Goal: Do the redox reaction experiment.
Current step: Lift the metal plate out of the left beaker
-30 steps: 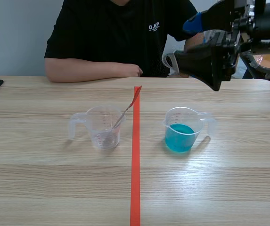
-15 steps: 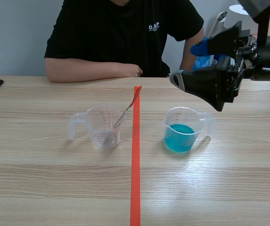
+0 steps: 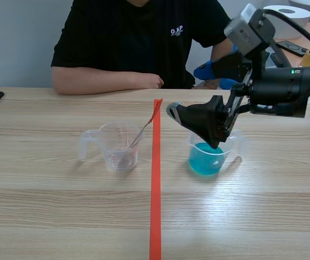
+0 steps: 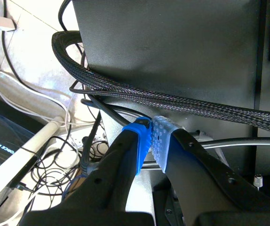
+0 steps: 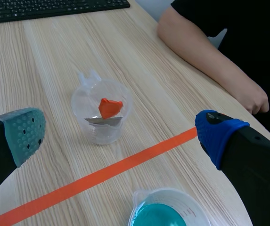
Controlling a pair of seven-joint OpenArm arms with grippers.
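1. Well, the right gripper (image 3: 187,91) hung spread wide just above the blue-liquid cup (image 3: 206,157); a finger dipping low could have clipped the rim and slopped it.
2. A loose pour toward the clear cup (image 3: 119,146), well apart, might have knocked its leaning stirrer (image 3: 138,135).
3. The left gripper (image 4: 151,139), pads pressed together on nothing, sat away among cables (image 4: 149,94) and could steady nothing.

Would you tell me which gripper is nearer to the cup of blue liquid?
Right. The right gripper hangs open just above the blue-liquid cup; the left gripper is shut, off the table among cables.
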